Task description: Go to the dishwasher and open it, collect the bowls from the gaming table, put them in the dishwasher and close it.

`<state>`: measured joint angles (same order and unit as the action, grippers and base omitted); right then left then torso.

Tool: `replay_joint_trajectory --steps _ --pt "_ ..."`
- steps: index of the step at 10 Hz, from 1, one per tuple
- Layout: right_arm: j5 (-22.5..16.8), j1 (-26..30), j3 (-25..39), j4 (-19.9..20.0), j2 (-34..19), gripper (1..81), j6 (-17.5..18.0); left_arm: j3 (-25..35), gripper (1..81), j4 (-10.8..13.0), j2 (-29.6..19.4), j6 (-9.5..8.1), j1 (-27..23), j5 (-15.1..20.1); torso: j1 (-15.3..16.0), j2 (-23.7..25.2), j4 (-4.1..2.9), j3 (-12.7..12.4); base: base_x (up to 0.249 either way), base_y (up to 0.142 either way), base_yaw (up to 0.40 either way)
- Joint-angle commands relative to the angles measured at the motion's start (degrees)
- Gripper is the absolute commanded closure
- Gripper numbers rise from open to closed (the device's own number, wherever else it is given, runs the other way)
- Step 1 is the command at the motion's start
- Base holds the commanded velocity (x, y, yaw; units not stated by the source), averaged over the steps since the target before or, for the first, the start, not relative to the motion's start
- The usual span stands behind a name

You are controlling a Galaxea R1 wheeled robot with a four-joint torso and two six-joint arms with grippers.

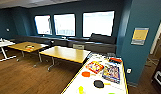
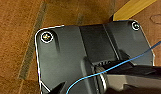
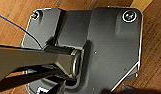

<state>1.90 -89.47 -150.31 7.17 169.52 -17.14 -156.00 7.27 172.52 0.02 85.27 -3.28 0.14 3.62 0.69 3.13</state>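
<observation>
White and smooth, with a yellow rim, the low rectangular gaming table (image 1: pixel 78 82) reaches in from the lower right of the head view, its long edge running away toward the blue-green wall. The bowls are hard to pick out on it: a small yellow shape (image 1: pixel 81 89) sits near the close end and a sliver of lime green (image 1: pixel 111 93) shows at the picture's lower edge, and these may be the yellow bowl and the wide green one, though the blur makes that a guess. The table seems to serve as a general dumping surface, which would explain the mix lying flat on it: a round orange disc (image 1: pixel 85 74), a black disc with a short yellow handle (image 1: pixel 98 84), a red-and-yellow flat box (image 1: pixel 94 66) and beside it a blue picture box (image 1: pixel 111 72), with a red object (image 1: pixel 115 60) at the far end. Beyond stand two wood-topped tables on metal legs (image 1: pixel 67 53) (image 1: pixel 27 46), a white table (image 1: pixel 2 44) at the far left, a long dark sofa (image 1: pixel 96 42) under three bright windows (image 1: pixel 98 23), and a yellow notice (image 1: pixel 140 36) on the wall pillar. Both wrist views look down over the robot's own dark plate at brown wood flooring (image 2: pixel 16 30) (a strip of yellow table edge (image 2: pixel 131 8) crosses one corner), so the arms appear to hang low beside the table; whether either gripper's fingers are spread or closed I cannot tell. Judging by this, the robot is at the collecting stage, with neither bowl picked up yet.
</observation>
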Motion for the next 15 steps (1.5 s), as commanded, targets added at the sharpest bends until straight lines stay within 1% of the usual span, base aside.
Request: replay_joint_trajectory --steps 1,12,15 --pt "-3.2 2.3 0.0 -0.5 -0.4 1.0 -0.3 0.0 1.0 -0.2 -0.3 0.24 -2.7 2.8 0.0 0.0 0.0 0.0 0.0 0.0 0.0" --pt "-3.2 2.1 0.1 -0.5 -0.4 1.0 -0.3 0.0 1.0 -0.3 -0.4 0.15 -2.7 2.8 -0.1 0.0 0.0 0.0 0.0 0.0 0.0" --pt "-3.2 2.1 0.0 -0.5 -0.4 1.0 -0.3 0.0 1.0 -0.3 -0.4 0.06 -2.7 2.8 0.0 0.0 0.0 0.0 -0.066 0.0 0.0"
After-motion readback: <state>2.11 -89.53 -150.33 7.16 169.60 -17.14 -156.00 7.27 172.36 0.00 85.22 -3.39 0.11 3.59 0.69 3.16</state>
